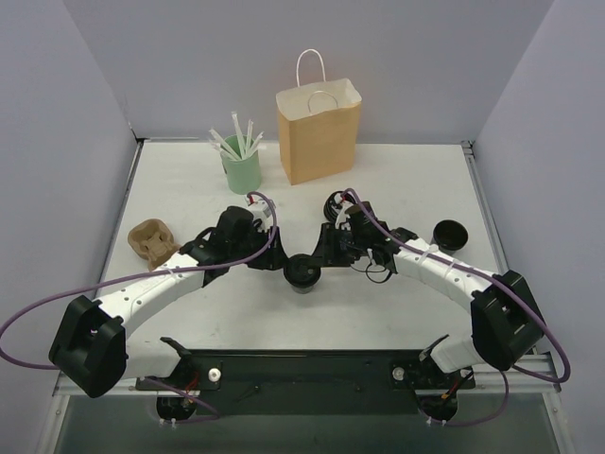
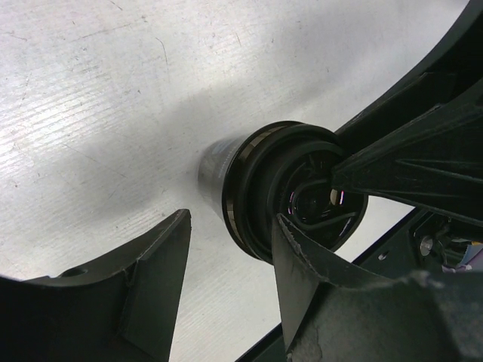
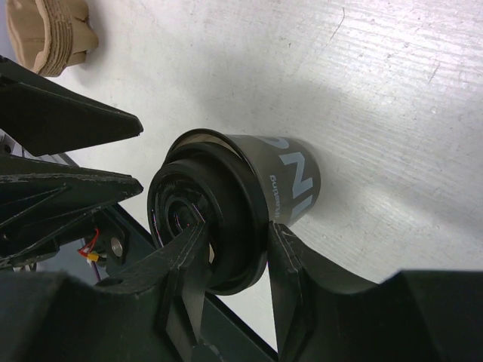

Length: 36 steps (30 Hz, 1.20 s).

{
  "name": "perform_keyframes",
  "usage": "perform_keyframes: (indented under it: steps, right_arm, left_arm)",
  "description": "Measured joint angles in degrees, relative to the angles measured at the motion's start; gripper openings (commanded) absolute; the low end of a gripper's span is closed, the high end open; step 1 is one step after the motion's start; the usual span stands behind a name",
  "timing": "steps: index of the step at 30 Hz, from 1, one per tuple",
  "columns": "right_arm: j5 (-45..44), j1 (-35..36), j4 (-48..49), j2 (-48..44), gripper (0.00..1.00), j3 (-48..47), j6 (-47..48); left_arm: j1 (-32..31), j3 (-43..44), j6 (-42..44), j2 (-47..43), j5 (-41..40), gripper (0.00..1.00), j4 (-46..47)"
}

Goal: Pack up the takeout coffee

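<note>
The takeout coffee (image 1: 302,272), a small black cup with its black lid on, stands on the white table between the two arms. My right gripper (image 1: 323,253) is shut on the lid. In the right wrist view one finger lies across the lid top (image 3: 219,204), and the other presses the lid's outer rim beside the cup wall (image 3: 290,177); the gripper (image 3: 236,234) straddles that rim. My left gripper (image 1: 279,257) is open. In the left wrist view (image 2: 232,219) its right finger sits close against the lid (image 2: 302,188), and the cup body (image 2: 219,170) stands just past the fingertips.
A brown paper bag (image 1: 319,128) stands open at the back centre. A mint-green cup of white straws (image 1: 241,168) is to its left. A brown pulp carrier (image 1: 151,241) lies at the left, also in the right wrist view (image 3: 49,30). A second round black cup-like thing (image 1: 448,235) sits at the right.
</note>
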<state>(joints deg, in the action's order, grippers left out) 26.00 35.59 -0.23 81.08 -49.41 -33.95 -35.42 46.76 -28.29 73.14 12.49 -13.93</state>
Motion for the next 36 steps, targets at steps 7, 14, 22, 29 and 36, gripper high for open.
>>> perform_keyframes:
  steps: [7,14,22,29,36]
  right_arm:
    - [0.7,0.0,0.2,0.5,0.39,-0.3,0.4]
    - [1.4,0.0,1.5,2.1,0.39,-0.8,0.6]
    - [1.4,0.0,1.6,3.2,0.4,-1.7,0.9]
    - [1.4,0.0,1.7,3.4,0.4,-1.8,1.0]
    - [1.4,0.0,1.7,3.5,0.31,-2.3,1.0]
  left_arm:
    - [0.8,-0.1,-0.4,0.0,1.9,0.57,0.8]
    - [1.0,-0.6,-0.6,0.1,3.1,0.57,1.5]
    - [1.0,-1.4,-0.6,1.1,3.7,0.57,2.3]
    - [1.0,-1.5,-0.6,2.1,3.9,0.54,3.9]
    - [1.0,-1.7,-0.6,2.1,4.1,0.53,4.5]
